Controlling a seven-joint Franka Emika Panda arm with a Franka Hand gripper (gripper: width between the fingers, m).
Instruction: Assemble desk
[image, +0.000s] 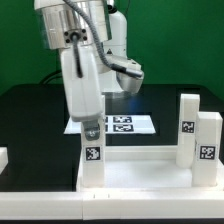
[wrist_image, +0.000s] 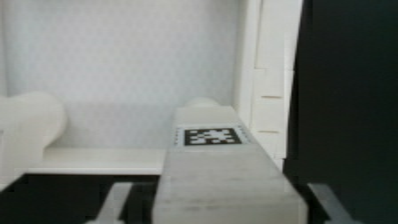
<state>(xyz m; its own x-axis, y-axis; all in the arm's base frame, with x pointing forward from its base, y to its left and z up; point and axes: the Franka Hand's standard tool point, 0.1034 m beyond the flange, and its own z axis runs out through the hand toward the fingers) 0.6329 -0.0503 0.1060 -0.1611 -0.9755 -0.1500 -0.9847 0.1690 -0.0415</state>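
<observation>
You have the arm's two-finger gripper (image: 91, 128) clamped on a blocky white plastic leg (image: 92, 160) with a black-and-white square tag, held upright at the corner of the desk on the exterior view's left. In the wrist view the same leg (wrist_image: 217, 160) fills the foreground between the light grey fingers (wrist_image: 123, 198). The wide flat white rimmed desk panel (image: 140, 172) lies on the black table (image: 30, 120), with two more tagged white legs (image: 198, 135) already standing at its end on the exterior view's right. A flat paper sheet printed with tags (image: 122, 124) lies behind it.

I judge the leg is being seated in its socket. Whether it is fully home you cannot tell, since the joint is hidden. Release too early and the leg may lean or topple. Press off-axis and the light panel could slide, shaking the standing legs.
</observation>
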